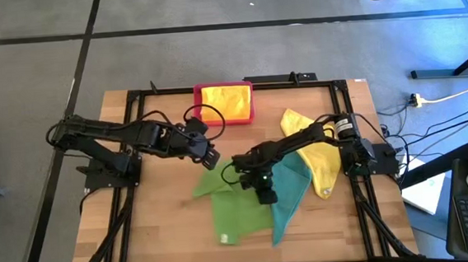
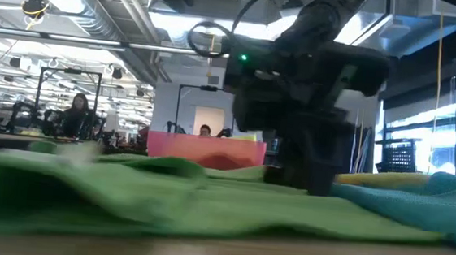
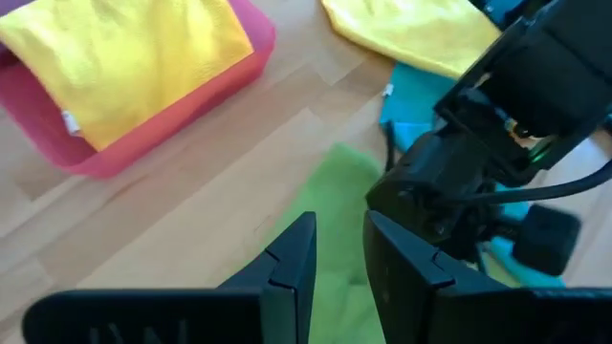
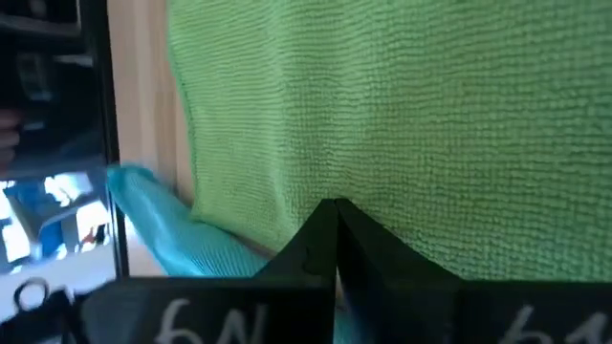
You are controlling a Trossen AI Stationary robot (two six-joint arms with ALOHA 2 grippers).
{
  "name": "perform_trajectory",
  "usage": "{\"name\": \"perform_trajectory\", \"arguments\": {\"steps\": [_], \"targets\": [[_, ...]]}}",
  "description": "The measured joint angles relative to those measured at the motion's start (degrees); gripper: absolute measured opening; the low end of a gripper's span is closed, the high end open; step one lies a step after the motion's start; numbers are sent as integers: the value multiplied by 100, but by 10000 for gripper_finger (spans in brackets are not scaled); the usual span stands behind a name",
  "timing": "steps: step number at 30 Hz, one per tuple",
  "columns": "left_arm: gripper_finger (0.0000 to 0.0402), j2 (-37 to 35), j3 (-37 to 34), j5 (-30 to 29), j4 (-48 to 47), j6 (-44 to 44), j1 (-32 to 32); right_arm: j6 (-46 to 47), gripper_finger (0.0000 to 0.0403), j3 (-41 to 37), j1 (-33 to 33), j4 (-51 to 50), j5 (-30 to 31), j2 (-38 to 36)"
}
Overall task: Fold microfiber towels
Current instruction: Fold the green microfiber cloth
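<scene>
A bright green towel [image 1: 233,209] lies rumpled on the wooden table at the near middle. Its right edge meets a teal towel [image 1: 292,195], and a yellow towel [image 1: 318,154] lies spread farther right. Another yellow towel [image 1: 226,100] lies in the pink tray [image 1: 197,100] at the far edge. My right gripper [image 1: 265,196] is shut, low over the green towel [image 4: 402,115] near the teal one [image 4: 163,225]. My left gripper [image 1: 211,159] hangs above the table, left of the right arm, its fingers [image 3: 296,258] a little apart with nothing between them. My right gripper [image 4: 335,212] slants down at the green towel's surface [image 4: 316,182] near its edge by the teal towel, with its fingertips closed together. I cannot tell whether they touch the cloth or hold any of it.
A black frame [image 1: 132,97] runs around the tabletop, and the arm bases stand at its left and right edges. Bare wood [image 1: 166,226] lies left of the green towel. Cables and a desk stand right of the table; people sit in the room beyond it.
</scene>
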Motion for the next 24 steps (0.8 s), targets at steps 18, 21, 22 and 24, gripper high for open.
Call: {"name": "perform_trajectory", "arguments": {"steps": [18, 21, 22, 24], "targets": [[82, 650, -11, -1, -284, -610, -750, -627, 7, -56, -244, 106, 1545, -1359], [82, 1017, -11, 204, -420, -605, -844, -599, 9, -39, -302, 337, 1574, -1450], [83, 1146, -11, 279, -480, -605, -848, -599, 10, -39, -304, 340, 1571, -1452], [85, 1389, -13, 457, -590, -602, -845, -606, 10, -40, -293, 313, 1553, -1440]]}}
